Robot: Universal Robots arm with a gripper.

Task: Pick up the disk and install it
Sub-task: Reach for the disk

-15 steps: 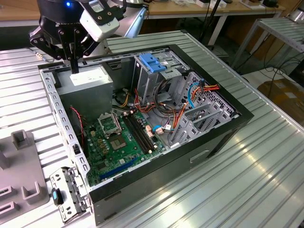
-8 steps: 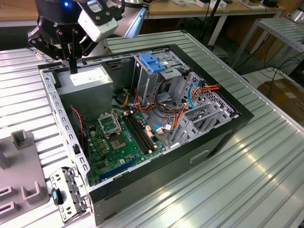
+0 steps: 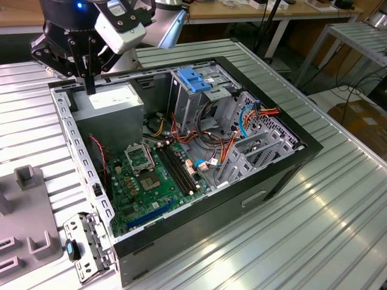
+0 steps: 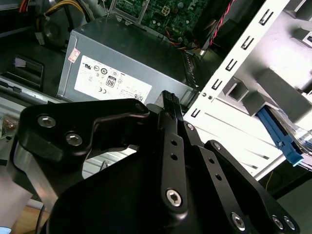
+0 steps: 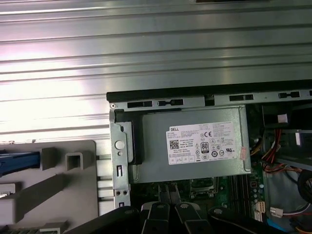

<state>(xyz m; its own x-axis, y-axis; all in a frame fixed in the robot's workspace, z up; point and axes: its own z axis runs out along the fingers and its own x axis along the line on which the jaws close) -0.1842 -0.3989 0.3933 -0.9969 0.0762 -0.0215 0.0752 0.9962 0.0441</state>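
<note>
Exterior view: gripper over power supply in open case; motherboard alongside.

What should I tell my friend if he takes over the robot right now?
The gripper is shut and holds nothing. It hangs over the large grey metal power-supply box in a corner of the open black computer case.
The disk is not in the gripper. A blue plastic strip lies at the pale grey holder block beside the case; I cannot tell whether it belongs to the disk.
Done: nothing that shows.
Left: the whole job, picking the disk up and installing it.
</note>
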